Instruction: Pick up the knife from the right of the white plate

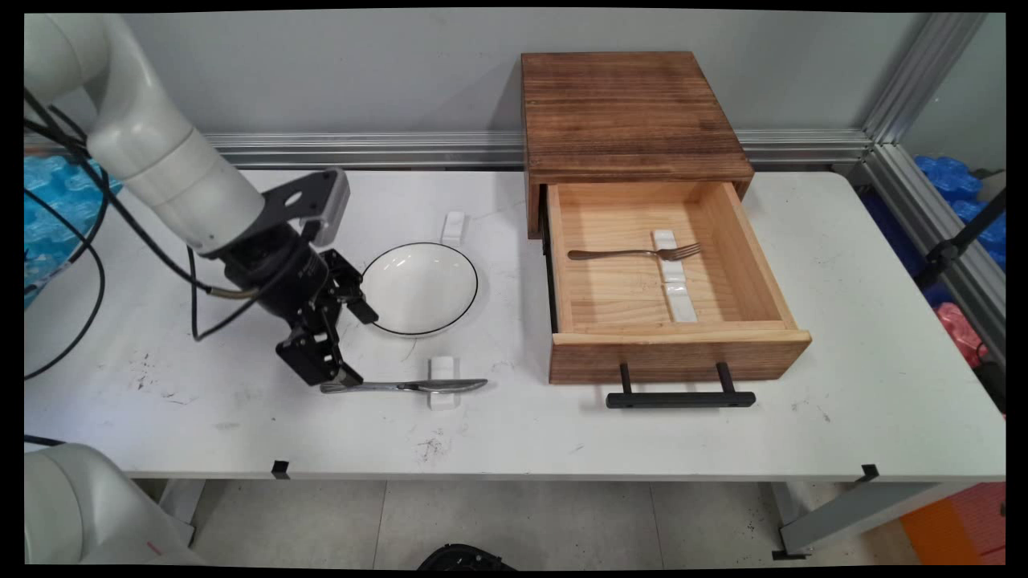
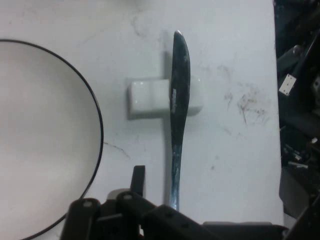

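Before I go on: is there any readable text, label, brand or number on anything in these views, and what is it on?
None can be read.
The knife has a small mark on its blade, too blurred to read.
The plate, fork, wooden drawer box and gripper show no lettering.

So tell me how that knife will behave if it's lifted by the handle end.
The knife looks like rigid metal, so it shouldn't flex. Being thin and smooth, it may slip. Since it bridges the white rest, lifting the handle would probably pivot it there.
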{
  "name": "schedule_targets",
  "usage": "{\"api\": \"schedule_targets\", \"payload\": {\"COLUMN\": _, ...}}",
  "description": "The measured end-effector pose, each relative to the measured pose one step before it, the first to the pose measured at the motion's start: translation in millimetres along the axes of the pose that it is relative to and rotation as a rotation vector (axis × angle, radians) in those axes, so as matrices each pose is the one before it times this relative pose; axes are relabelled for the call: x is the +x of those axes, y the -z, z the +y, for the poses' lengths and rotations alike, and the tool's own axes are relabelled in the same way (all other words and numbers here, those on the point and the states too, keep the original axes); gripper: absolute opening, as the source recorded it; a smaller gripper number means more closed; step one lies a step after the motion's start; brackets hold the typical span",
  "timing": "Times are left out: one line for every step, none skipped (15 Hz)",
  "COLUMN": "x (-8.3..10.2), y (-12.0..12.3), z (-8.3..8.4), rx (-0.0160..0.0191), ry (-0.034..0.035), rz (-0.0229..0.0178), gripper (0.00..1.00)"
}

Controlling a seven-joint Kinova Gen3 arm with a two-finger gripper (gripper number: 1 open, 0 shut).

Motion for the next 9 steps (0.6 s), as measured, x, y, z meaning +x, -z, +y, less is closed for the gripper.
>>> {"api": "schedule_targets", "payload": {"x": -1.69, "y": -4.05, "z": 1.99, "rx": 0.00324, "ry": -0.00222, "rz": -0.00634, "gripper": 1.0}}
{"api": "schedule_targets", "payload": {"x": -1.78, "y": -5.18, "z": 2.63, "rx": 0.00401, "ry": -0.00168, "rz": -0.00817, "gripper": 1.0}}
{"api": "schedule_targets", "payload": {"x": -0.59, "y": -3.16, "z": 1.73, "rx": 0.00277, "ry": -0.0012, "rz": -0.00466, "gripper": 1.0}}
{"api": "schedule_targets", "payload": {"x": -0.52, "y": -4.3, "z": 2.4, "rx": 0.00406, "ry": -0.00214, "rz": -0.00616, "gripper": 1.0}}
{"api": "schedule_targets", "payload": {"x": 0.03, "y": -4.08, "z": 2.3, "rx": 0.00392, "ry": -0.00292, "rz": -0.00544, "gripper": 1.0}}
{"api": "schedule_targets", "payload": {"x": 0.3, "y": -3.94, "z": 2.2, "rx": 0.00321, "ry": -0.00359, "rz": -0.0054, "gripper": 1.0}}
{"api": "schedule_targets", "payload": {"x": 0.39, "y": -3.33, "z": 1.87, "rx": 0.00252, "ry": -0.00374, "rz": -0.00443, "gripper": 1.0}}
{"api": "schedule_targets", "payload": {"x": 0.59, "y": -4.18, "z": 2.05, "rx": 0.00334, "ry": -0.00517, "rz": -0.00519, "gripper": 1.0}}
{"api": "schedule_targets", "payload": {"x": 0.48, "y": -2.55, "z": 1.09, "rx": 0.00231, "ry": -0.0034, "rz": -0.00271, "gripper": 1.0}}
